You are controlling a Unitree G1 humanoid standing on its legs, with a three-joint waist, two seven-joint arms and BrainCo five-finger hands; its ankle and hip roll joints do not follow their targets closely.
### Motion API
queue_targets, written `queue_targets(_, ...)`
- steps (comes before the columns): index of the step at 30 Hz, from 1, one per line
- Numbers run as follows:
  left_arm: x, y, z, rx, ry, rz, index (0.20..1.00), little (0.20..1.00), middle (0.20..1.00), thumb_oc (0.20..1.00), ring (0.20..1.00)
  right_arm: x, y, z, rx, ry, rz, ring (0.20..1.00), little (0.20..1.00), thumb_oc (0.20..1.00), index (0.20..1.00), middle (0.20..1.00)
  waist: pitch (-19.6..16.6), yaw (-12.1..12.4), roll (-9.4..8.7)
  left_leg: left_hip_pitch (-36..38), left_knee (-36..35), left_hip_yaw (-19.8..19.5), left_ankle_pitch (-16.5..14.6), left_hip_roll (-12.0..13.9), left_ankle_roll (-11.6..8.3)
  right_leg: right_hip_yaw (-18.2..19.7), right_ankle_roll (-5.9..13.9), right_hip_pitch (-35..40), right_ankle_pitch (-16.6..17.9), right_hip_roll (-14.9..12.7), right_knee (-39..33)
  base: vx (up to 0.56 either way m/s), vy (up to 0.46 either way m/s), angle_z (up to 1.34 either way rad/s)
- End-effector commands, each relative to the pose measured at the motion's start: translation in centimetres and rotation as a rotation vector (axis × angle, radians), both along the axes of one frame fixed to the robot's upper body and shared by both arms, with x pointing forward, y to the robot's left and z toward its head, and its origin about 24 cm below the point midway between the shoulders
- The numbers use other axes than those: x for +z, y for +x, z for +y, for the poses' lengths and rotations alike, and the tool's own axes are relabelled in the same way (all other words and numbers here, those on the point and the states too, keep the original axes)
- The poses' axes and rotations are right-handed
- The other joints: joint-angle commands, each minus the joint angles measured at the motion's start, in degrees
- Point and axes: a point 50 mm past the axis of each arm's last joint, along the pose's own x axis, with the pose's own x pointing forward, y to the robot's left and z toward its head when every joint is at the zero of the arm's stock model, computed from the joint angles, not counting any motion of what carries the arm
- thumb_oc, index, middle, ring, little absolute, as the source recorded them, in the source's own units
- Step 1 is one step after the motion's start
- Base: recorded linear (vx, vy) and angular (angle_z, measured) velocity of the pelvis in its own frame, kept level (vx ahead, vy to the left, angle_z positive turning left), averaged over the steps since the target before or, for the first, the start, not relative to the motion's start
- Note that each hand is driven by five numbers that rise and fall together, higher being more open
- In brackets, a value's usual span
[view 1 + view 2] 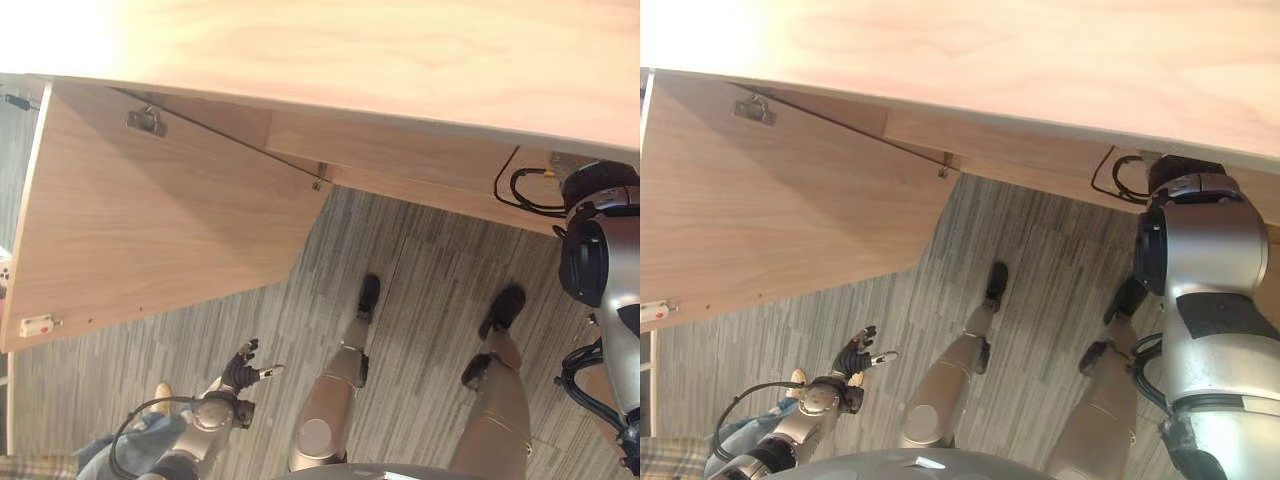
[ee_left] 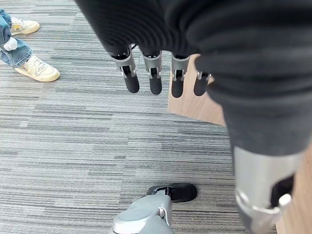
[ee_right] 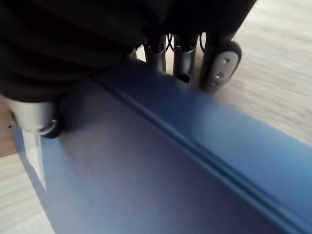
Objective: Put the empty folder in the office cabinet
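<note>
A blue folder point(image 3: 170, 170) lies against my right hand point(image 3: 214, 61) in the right wrist view. The fingers curl over its far edge and the thumb point(image 3: 34, 131) presses on its face. Light wood shows just beyond the folder. In the eye views my right arm point(image 1: 600, 260) reaches up under the wooden cabinet top point(image 1: 400, 50) at the right, where the hand is hidden. The cabinet door point(image 1: 150, 220) stands swung open on the left. My left hand point(image 1: 240, 368) hangs low at the left over the carpet, fingers point(image 2: 155, 78) straight and holding nothing.
A person in jeans point(image 1: 120, 445) and pale shoes point(image 2: 36, 70) stands close to my left hand. Grey striped carpet point(image 1: 430, 290) covers the floor below the cabinet. A wooden panel corner point(image 2: 195, 105) is just past my left fingers.
</note>
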Motion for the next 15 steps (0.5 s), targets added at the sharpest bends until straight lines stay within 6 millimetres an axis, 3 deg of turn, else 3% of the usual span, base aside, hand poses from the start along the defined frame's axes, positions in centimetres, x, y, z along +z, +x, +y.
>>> queue_targets(1,0.6,0.8,2.1,0.02,0.045,-0.007,1.0,1.0,1.0,1.0,1.0,5.5,-0.8,-1.0,0.022,-0.354,-0.074,0.2,0.2,0.2,0.2,0.2,0.18,3.38,-0.57,6.88,-0.56,3.14,-3.55,5.56,-5.01,2.32,3.94,-1.08,-4.56,-0.37,3.36,0.02,-0.056,0.22)
queue_targets(2,0.6,0.8,2.2,0.028,0.041,-0.004,1.0,1.0,1.0,1.0,1.0,5.6,-0.8,-0.9,0.029,-0.37,-0.069,0.2,0.2,0.2,0.2,0.2,-0.27,3.41,-0.58,7.15,-0.56,3.08,-4.5,5.82,-5.03,2.92,4.54,-1.31,-6.38,-0.25,4.36,0.03,-0.068,0.23)
queue_targets(3,0.6,0.8,2.4,0.035,0.047,-0.005,1.0,1.0,1.0,1.0,1.0,5.5,-0.8,-0.9,0.028,-0.372,-0.066,0.2,0.2,0.2,0.2,0.2,0.2,3.36,-0.59,6.57,-0.56,3.14,-3.14,5.88,-5.11,2.33,3.8,-2.25,-4.88,-0.35,4.64,0.01,-0.034,0.12)
queue_targets(6,0.6,0.8,2.6,0.043,0.053,-0.004,1.0,1.0,1.0,1.0,1.0,5.3,-0.7,-0.9,0.028,-0.392,-0.049,0.2,0.2,0.2,0.2,0.2,0.29,3.16,-0.76,6.5,-0.56,3.21,-2.88,5.98,-5.06,2.42,3.61,-2.82,-5.17,-0.03,5.17,0.01,-0.022,0.08)
queue_targets(7,0.6,0.9,2.7,0.046,0.053,-0.005,1.0,1.0,1.0,1.0,1.0,5.2,-0.7,-1.0,0.031,-0.393,-0.045,0.2,0.2,0.2,0.2,0.2,-0.2,3.13,-0.79,6.9,-0.56,3.22,-3.92,6.12,-4.99,2.89,4.26,-2.36,-6.86,0.19,5.23,0.11,-0.018,-0.07)
queue_targets(11,0.6,0.8,3.8,0.087,0.071,0.003,1.0,1.0,1.0,1.0,1.0,3.8,-0.8,-2.0,0.028,-0.4,0.004,0.2,0.2,0.2,0.2,0.2,-0.71,3.1,-0.45,7.32,-0.56,3.06,-4.36,6.28,-4.9,2.32,4.12,-2.24,-7.43,0.26,6.46,0.02,-0.016,0.02)
queue_targets(12,0.6,0.8,3.9,0.09,0.074,0.004,1.0,1.0,1.0,1.0,1.0,3.5,-0.8,-2.0,0.026,-0.397,0.008,0.2,0.2,0.2,0.2,0.2,-0.4,2.95,-0.48,6.97,-0.56,3.13,-3.18,6.13,-4.94,1.55,3.38,-2.39,-5.66,0.05,6.02,0.0,-0.008,-0.13)
queue_targets(13,0.6,0.8,3.9,0.091,0.074,0.005,1.0,1.0,1.0,1.0,1.0,3.5,-0.8,-2.0,0.027,-0.397,0.008,0.2,0.2,0.2,0.2,0.2,-0.83,2.97,-0.43,7.52,-0.56,3.07,-4.34,6.28,-4.92,2.12,4.1,-1.87,-7.46,0.25,6.29,-0.11,-0.014,0.0)
queue_targets(15,0.4,0.9,3.8,0.107,0.085,0.012,1.0,1.0,1.0,1.0,1.0,3.1,-0.6,-1.6,0.035,-0.368,0.0,0.2,0.2,0.2,0.2,0.2,-0.32,2.52,-0.5,7.59,-0.56,3.2,-3.55,6.06,-4.83,1.54,3.28,-1.75,-5.71,0.06,5.89,-0.06,-0.002,0.15)
